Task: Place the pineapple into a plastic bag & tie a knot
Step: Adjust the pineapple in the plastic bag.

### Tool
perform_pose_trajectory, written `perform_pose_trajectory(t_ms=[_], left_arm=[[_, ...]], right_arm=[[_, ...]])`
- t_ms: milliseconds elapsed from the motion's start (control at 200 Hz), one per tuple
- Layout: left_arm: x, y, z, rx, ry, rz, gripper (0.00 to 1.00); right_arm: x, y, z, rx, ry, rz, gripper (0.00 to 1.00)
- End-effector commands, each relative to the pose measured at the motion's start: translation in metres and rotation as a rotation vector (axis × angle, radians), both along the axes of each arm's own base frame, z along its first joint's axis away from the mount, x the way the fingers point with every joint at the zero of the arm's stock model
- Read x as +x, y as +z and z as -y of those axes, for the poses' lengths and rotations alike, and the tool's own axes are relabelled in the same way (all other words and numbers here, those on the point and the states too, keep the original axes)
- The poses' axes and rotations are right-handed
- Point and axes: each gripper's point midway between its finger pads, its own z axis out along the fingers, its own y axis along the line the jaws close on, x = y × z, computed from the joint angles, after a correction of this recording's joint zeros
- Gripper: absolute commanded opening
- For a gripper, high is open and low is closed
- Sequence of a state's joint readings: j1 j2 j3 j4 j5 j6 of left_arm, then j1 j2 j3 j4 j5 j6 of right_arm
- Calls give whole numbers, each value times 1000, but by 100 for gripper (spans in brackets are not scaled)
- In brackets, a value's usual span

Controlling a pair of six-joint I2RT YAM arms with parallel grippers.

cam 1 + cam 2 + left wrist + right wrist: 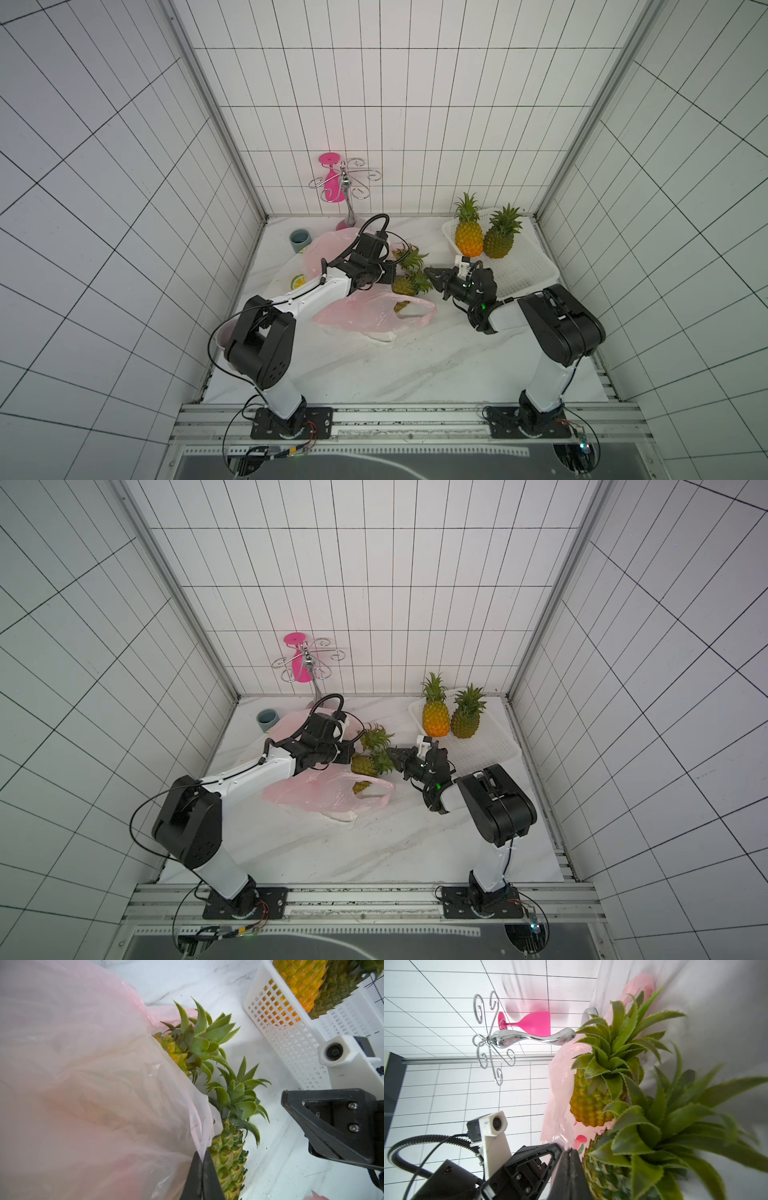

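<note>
The marble table (415, 365) carries the white basket (528, 270) on the right arm's side. Near the middle the pink plastic bag (365, 313) lies crumpled. The pineapple (405, 286) lies on its side at the bag's mouth, its body partly under the film and its crown in the open. Its long axis runs flat along the table, crown pointing toward the right arm and the basket, base toward the left arm and the bag. A second pineapple (409, 254) lies just behind it, pointing much the same way. The left gripper (201, 1169) pinches the bag's edge, lifting the film beside the fruit. The right gripper (430, 274) sits just off the crown leaves with its jaws pressed together, and nothing shows between them. For this step, I judge the left should hold the mouth high and wide. The right can then push the fruit in base-first along its own axis, so the spiky leaves trail and do not snag the thin film.
</note>
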State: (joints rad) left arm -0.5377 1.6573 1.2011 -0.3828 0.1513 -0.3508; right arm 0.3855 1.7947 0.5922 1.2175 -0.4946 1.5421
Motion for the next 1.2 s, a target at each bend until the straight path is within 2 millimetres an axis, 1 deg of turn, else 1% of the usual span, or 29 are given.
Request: perform_pose_trajectory(t_ms=[0,45,90,140,200,215,300,345,395,490,595,710,820,909,949,994,1029,1129,1194], left_arm=[[-4,14,-3,-5,-5,16,0],[-5,15,-3,-6,-7,17,0],[-7,16,-4,-3,-9,16,0],[-10,14,-5,4,-9,11,0],[-13,10,-7,11,-12,4,0],[-15,8,-7,13,-13,-1,0],[-18,-5,-8,26,-12,-20,0],[-20,-12,-7,24,-11,-32,0],[-22,-19,-5,20,-13,-43,0],[-25,-33,0,33,-22,-62,0],[-27,-51,1,51,-28,-91,0],[-28,-60,1,62,-34,-104,0],[-28,-66,1,71,-41,-112,0],[-28,-69,1,72,-48,-116,0],[-28,-69,1,70,-50,-116,0],[-28,-70,1,68,-53,-117,0],[-28,-70,1,67,-53,-119,0],[-28,-70,2,65,-56,-118,0],[-29,-71,2,66,-59,-120,0]], right_arm=[[-10,26,4,68,25,24,0],[-10,21,3,10,37,13,0],[-12,8,3,-75,50,-27,0],[-16,-8,4,-180,55,-91,22],[-22,-15,4,-257,48,-117,48],[-24,-17,5,-270,43,-125,53],[-29,-21,6,-291,32,-161,70],[-30,-24,6,-286,25,-180,75],[-29,-25,4,-276,24,-191,77],[-27,-29,-5,-251,28,-214,84],[-19,-31,-13,-231,7,-219,88],[-8,-30,-16,-197,-39,-208,94],[2,-32,-22,-189,-68,-208,98],[13,-33,-25,-164,-104,-202,98],[17,-37,-27,-149,-109,-208,98],[22,-40,-30,-128,-118,-212,96],[25,-44,-30,-108,-131,-218,92],[31,-55,-25,-60,-190,-225,80],[35,-59,-24,-45,-208,-220,70]])
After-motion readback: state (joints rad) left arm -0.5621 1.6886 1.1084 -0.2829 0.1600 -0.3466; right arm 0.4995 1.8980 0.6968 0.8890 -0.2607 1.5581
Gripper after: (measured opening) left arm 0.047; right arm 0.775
